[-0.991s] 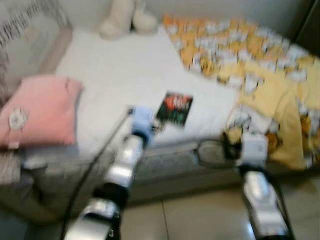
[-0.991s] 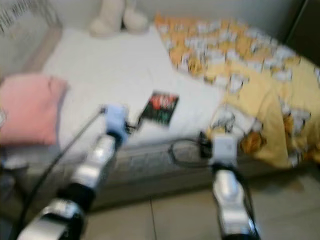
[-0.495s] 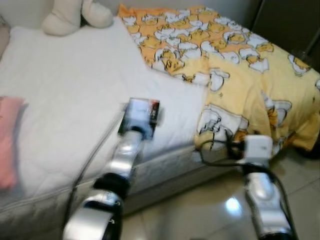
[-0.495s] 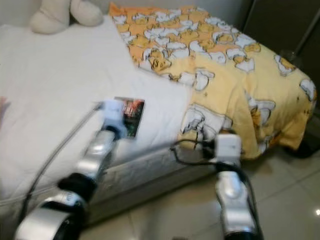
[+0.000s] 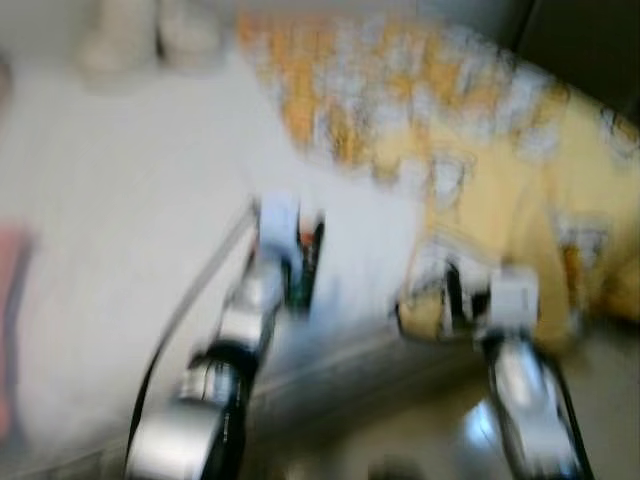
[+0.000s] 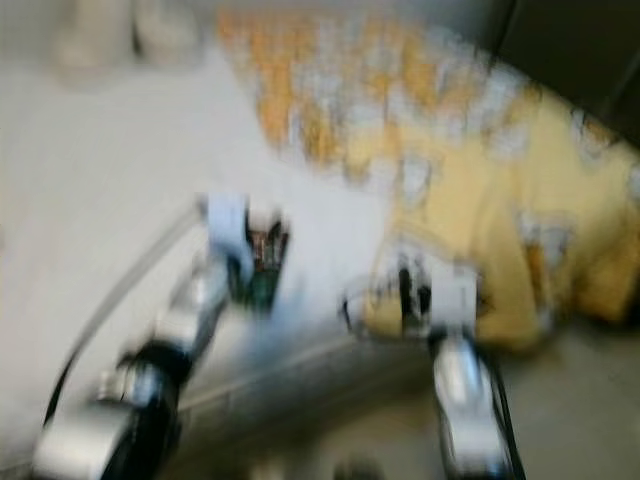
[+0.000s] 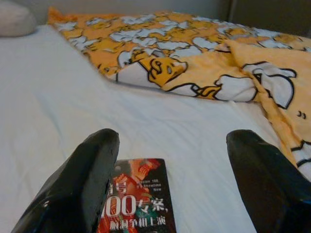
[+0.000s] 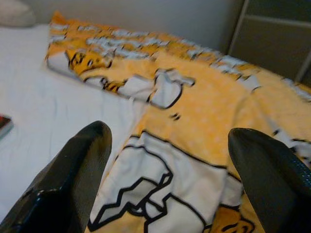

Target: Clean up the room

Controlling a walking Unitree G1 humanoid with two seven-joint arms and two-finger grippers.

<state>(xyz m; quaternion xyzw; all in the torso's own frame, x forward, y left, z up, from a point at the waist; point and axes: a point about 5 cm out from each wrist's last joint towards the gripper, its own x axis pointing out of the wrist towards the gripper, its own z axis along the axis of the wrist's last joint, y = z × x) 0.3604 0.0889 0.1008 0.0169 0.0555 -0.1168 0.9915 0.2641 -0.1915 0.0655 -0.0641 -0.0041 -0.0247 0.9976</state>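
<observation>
A small dark book with a red and green cover lies on the white bed sheet near the mattress edge. My left gripper hovers just over the book, open, with one finger covering its near corner. In the blurred eye views the book shows beside the left gripper. My right gripper is open above the yellow duck-print blanket at the bed's edge, holding nothing.
The blanket covers the right half of the bed and hangs over its side. A cream plush toy sits at the far end. A pink pillow lies at the left edge. Tiled floor runs below the mattress.
The eye views have gone blurred as the camera moves. The left gripper stays over the book and the right gripper stays at the blanket's edge.
</observation>
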